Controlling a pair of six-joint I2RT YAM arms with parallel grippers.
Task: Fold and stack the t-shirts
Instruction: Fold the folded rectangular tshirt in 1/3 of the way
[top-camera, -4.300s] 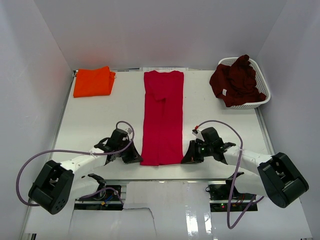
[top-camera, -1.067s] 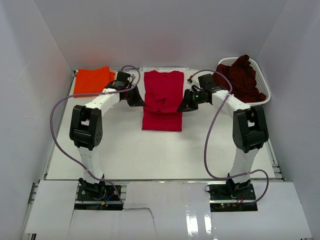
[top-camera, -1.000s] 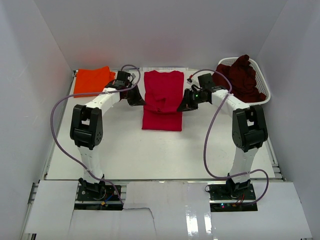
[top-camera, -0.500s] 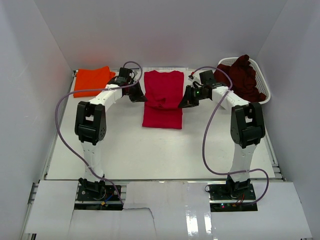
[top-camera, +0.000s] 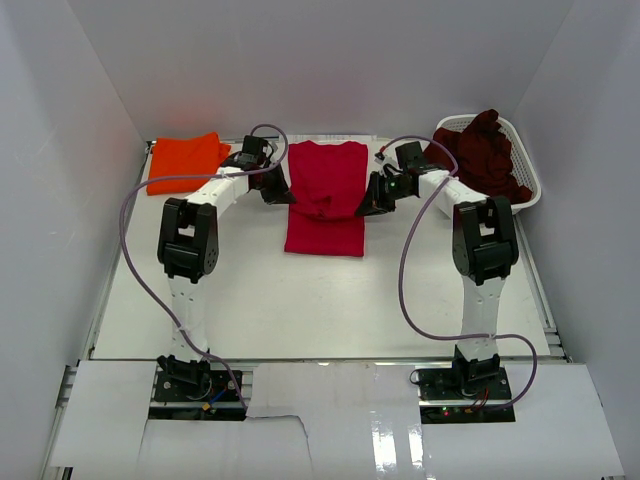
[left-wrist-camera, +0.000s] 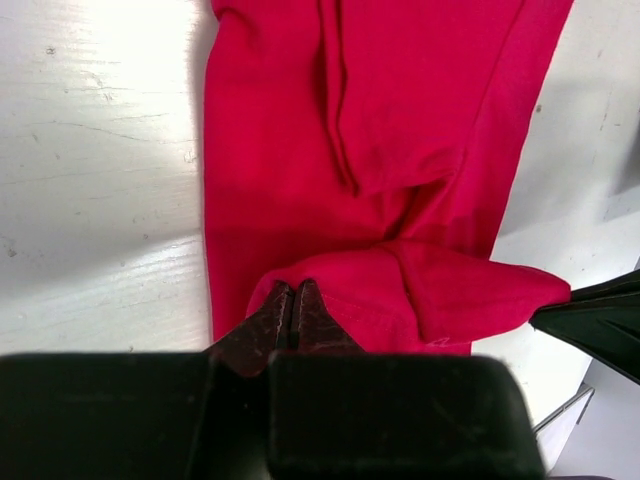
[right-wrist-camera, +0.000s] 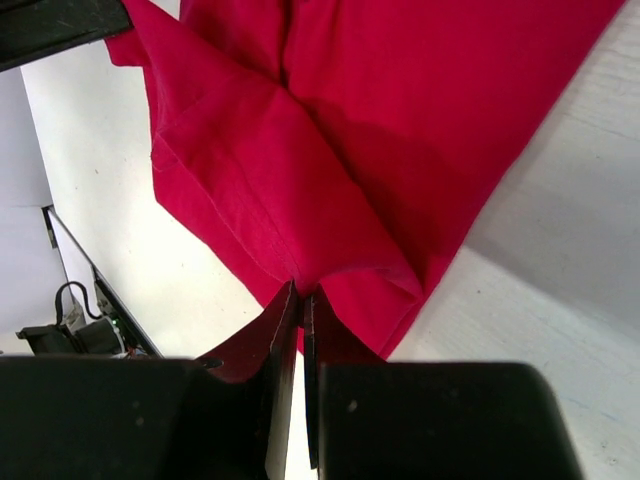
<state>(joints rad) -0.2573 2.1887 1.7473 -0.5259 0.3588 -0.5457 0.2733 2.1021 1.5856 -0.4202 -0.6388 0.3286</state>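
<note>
The red t-shirt (top-camera: 325, 212) lies in the middle of the white table (top-camera: 300, 300), far back, doubled over itself (its folded edge is held up, soft and wrinkly). The left gripper (left-wrist-camera: 293, 303) and right gripper (right-wrist-camera: 299, 300) each pinch one corner tight.

The middle t-shirt (top-camera: 325, 200) lay on the table (top-camera: 300, 300) toward its far edge, between the left gripper (top-camera: 285, 197) at its left side and the right gripper (top-camera: 366, 208) at its right, each pinching a raised corner. The folded t-shirt (top-camera: 185, 163) lay at the far left; the third t-shirt (top-camera: 480, 160) sat in the basket (top-camera: 452, 123) at the far right
</note>
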